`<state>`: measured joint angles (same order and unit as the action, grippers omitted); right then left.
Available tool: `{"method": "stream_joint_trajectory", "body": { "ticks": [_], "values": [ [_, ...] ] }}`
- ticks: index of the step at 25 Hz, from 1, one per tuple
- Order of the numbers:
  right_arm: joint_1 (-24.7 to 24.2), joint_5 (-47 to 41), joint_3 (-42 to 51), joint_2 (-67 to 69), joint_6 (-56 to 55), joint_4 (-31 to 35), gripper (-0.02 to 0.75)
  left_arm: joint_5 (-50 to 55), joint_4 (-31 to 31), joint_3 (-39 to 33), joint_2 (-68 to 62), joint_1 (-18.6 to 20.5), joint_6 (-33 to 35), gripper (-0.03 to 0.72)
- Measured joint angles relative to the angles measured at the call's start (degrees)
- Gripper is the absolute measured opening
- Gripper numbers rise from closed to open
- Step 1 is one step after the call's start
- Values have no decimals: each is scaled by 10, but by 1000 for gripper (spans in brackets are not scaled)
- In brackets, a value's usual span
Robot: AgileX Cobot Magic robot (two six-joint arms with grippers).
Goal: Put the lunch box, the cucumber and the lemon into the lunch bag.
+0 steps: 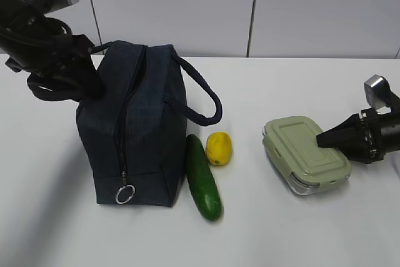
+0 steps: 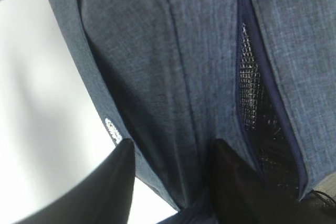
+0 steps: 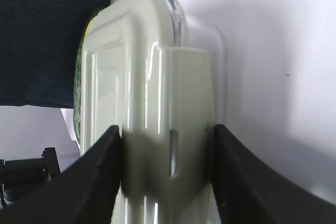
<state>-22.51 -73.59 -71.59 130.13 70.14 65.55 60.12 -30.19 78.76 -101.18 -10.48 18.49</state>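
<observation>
On the white tabletop (image 1: 50, 217), w/ the lunch bag (image 1: 140, 123) as the landmark: bag stands upright at left-centre, zipper running down its near end to a metal ring pull (image 1: 125, 194) at the bottom. Cucumber (image 1: 203, 177) lies just beside the bag's right side, lengthwise toward the camera; lemon (image 1: 219, 148) sits just right of the cucumber, touching or nearly so. Lunch box (image 1: 306, 154), sage-green lid up, is well apart to the right of the bag. Right pincer (image 1: 326, 139) comes in from the far right w/ its tips at the box's right end; in the right wrist view the lid end (image 3: 152, 103) sits between both fingers (image 3: 105, 177), which press against its two sides, so it's gripping the box, box on the tabletop. Left pincer (image 2: 170, 179) is at the bag's upper left corner; wrist view shows its fingers (image 2: 113, 182) spread w/ bag fabric (image 2: 157, 77) between them, zipper gap w/ mesh to the right.
</observation>
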Motion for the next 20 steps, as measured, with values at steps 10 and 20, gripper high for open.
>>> {"method": "stream_joint_trajectory", "body": {
  "ticks": [10, 20],
  "values": [
    [0, 0, 0, 0, 0, 0, 389, -14, 0, 0, -6, 0, 5, 97],
    [0, 0, 0, 0, 0, 0, 389, -40, 0, 1, -6, 0, 13, 1]
  ]
}}
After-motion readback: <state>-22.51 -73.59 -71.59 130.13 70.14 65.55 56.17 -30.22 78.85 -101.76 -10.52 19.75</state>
